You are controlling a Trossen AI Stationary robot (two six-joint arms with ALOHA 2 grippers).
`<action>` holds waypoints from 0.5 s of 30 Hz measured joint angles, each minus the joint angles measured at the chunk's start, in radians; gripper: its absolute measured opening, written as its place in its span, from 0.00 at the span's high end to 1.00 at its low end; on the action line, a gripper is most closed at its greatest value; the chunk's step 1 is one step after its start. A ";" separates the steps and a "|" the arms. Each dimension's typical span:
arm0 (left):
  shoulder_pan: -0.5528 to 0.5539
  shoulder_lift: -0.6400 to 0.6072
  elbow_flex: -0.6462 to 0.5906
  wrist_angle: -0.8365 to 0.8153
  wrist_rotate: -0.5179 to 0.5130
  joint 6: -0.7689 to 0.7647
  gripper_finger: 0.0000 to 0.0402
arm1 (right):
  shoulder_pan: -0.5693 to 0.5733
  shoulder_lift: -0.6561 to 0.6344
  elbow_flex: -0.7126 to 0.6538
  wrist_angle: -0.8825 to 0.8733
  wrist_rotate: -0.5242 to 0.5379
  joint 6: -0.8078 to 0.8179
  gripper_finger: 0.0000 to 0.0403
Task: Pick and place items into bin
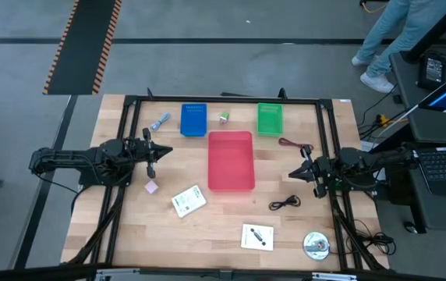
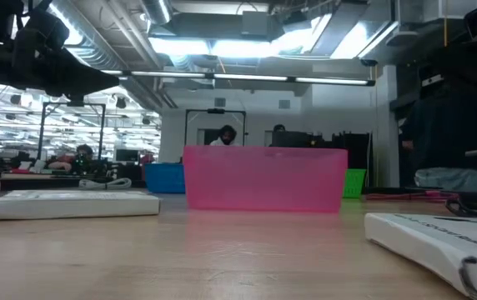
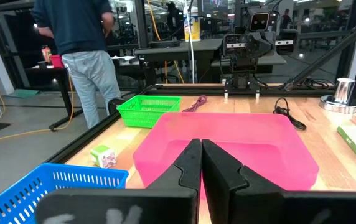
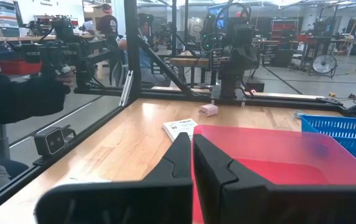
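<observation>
The left gripper (image 1: 165, 152) and right gripper (image 1: 292, 174) are held closed and empty, flanking the pink bin (image 1: 231, 160).

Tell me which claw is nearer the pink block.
Left. The left claw hangs shut well above the table, on the same side of the red bin as the pink block. The right claw, also shut, sits across the bin from it.

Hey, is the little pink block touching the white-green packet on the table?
Apart. In the high view, bare wood separates the pink block from the white-green packet, which lies nearer the table's front edge.
</observation>
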 joint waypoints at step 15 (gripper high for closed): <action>0.000 0.000 0.000 0.000 0.008 -0.024 0.98 | 0.000 0.000 0.000 -0.001 0.000 0.001 1.00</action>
